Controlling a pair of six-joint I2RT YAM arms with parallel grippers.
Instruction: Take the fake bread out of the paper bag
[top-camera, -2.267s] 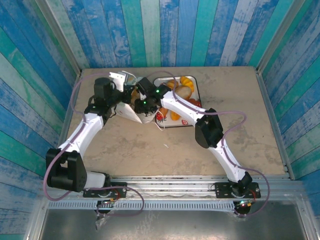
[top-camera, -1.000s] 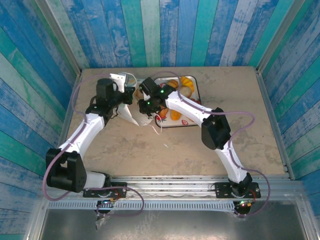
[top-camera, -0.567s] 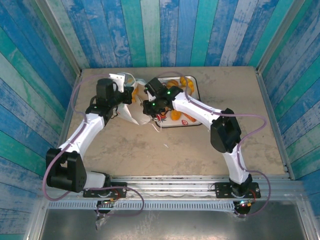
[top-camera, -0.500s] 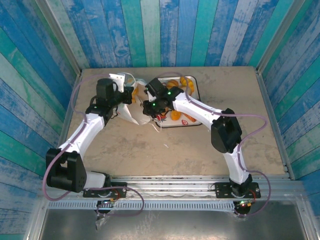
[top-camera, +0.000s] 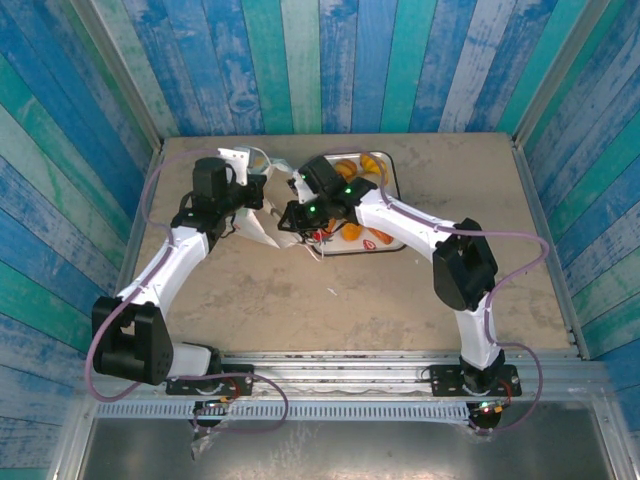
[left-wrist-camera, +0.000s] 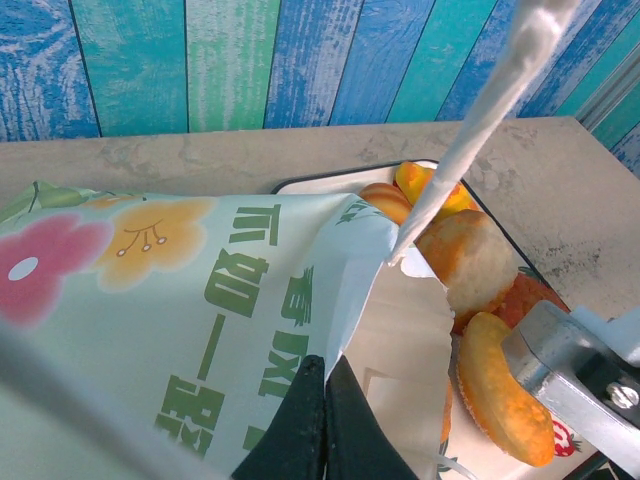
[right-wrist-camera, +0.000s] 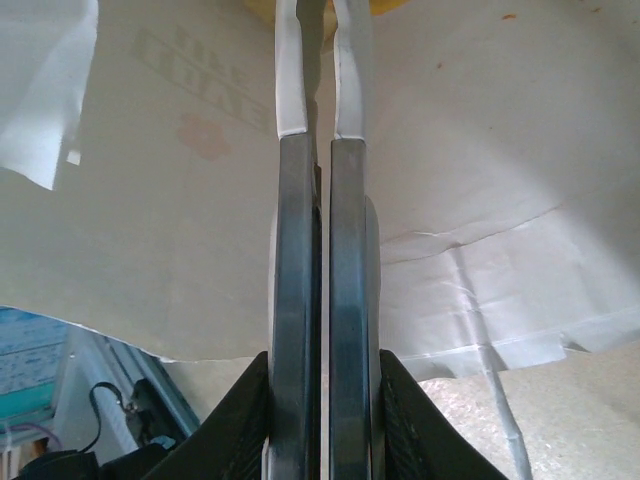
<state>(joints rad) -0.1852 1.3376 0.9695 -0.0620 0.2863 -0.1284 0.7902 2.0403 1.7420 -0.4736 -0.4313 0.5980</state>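
While the left end effector (left-wrist-camera: 318, 425) is pinched tight on the rim of the white paper bag (left-wrist-camera: 200, 300) with the flower print and green lettering, the bag sits just left of the middle of the beige desk (top-camera: 300, 300). Its open edge is right up against the white rectangular tray (top-camera: 393, 175).

The glossy golden-orange fake bread (left-wrist-camera: 465, 255) I can make out is piled on that tray, just past the bag's mouth. Can't tell if any is inside.

The right end effector (right-wrist-camera: 322, 40) is closed around metal tongs, which are poked in between creased walls of bag paper. Honestly can't tell if the tongs have anything pinched. There's a yellow bit at their tips, too cropped to call.

Stuff in the way:
- One thin white loop handle (left-wrist-camera: 480, 120) cuts diagonally across the left wrist view.
- A grey metal piece at the right arm (left-wrist-camera: 570, 365) crowds the tray corner.

Blue-green plank walls (top-camera: 320, 60) box everything in.
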